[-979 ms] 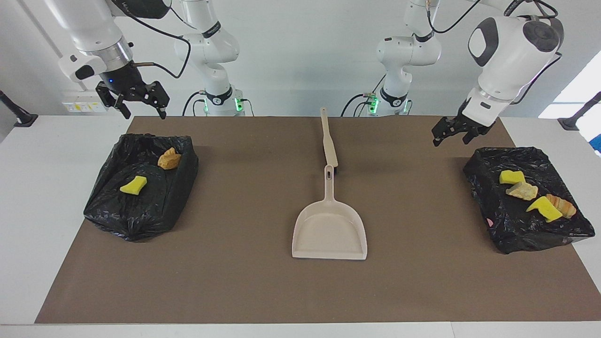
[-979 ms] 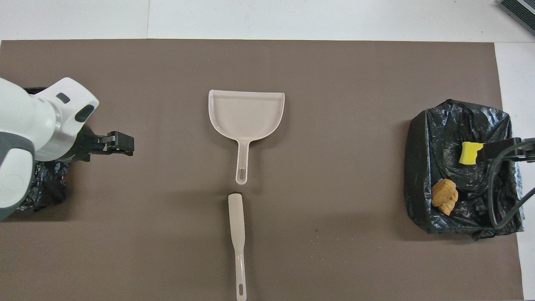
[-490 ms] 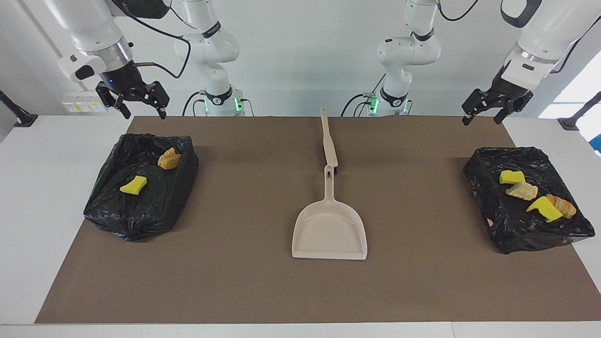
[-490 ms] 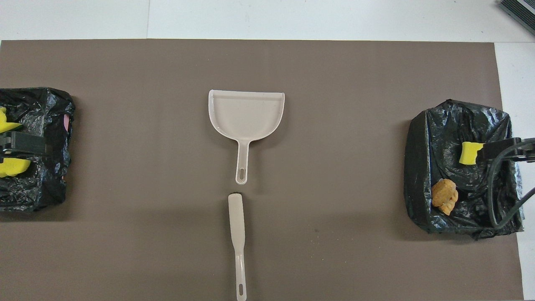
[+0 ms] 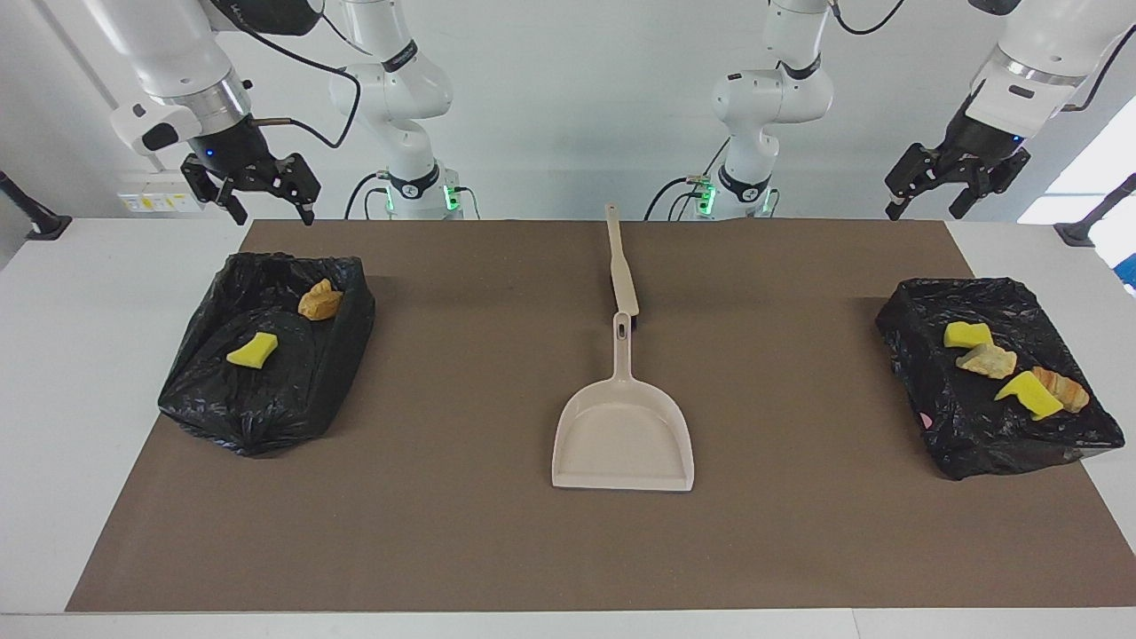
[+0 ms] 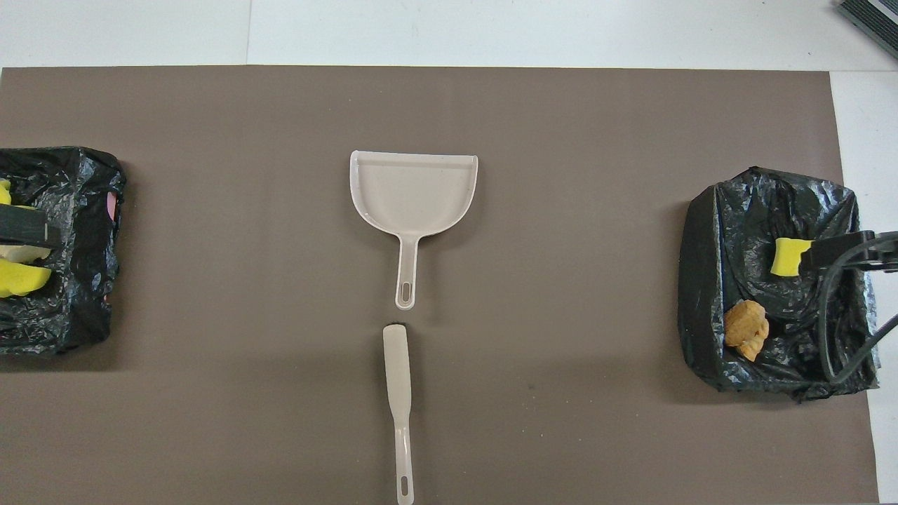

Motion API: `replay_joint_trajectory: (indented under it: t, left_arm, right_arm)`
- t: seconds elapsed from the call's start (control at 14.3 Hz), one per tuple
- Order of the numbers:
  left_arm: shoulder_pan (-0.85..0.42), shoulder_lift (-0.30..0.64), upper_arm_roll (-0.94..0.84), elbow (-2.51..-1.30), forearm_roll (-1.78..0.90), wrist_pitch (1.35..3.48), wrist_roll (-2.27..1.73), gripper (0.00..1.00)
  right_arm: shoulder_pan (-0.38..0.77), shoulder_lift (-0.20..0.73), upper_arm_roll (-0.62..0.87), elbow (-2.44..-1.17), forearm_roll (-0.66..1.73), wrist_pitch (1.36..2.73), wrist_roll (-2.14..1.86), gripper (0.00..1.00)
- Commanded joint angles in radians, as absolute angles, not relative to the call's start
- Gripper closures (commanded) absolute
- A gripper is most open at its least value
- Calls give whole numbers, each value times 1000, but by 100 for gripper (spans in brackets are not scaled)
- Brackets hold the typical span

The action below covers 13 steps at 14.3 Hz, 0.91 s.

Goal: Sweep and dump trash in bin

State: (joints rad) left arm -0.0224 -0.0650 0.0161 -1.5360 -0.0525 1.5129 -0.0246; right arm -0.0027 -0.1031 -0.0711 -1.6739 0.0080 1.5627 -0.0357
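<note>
Trash (image 5: 252,351) lay already in the two black-lined bins: two pieces in the bin (image 5: 266,351) at my right arm's end, four visible in the bin (image 5: 994,373) at my left arm's end. None showed on the mat. My dustpan (image 5: 623,435) and brush (image 5: 621,271) lay mid-tabletop, untouched. My right fingers (image 5: 264,188) hung open and empty above that bin's nearer edge; my left fingers (image 5: 957,173) likewise, holding nothing. Judging it done, I would best keep both arms clear.

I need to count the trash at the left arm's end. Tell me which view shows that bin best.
The facing view: the left arm's bin lies whole, four pieces on it. In the overhead view it is cut off at the edge, a gripper partly covering the yellow pieces.
</note>
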Motion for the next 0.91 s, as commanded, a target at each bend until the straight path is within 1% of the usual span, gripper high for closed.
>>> replay_joint_trajectory:
  t: [0.0, 0.84]
  left_arm:
    - [-28, -80, 21, -1551, -52, 1497, -11, 0]
    - [-29, -75, 23, -1548, -49, 1517, -28, 0]
  right_arm:
    - [-6, -117, -71, -1680, 25, 1545, -40, 0]
    - [-6, -117, -71, -1680, 25, 1545, -40, 0]
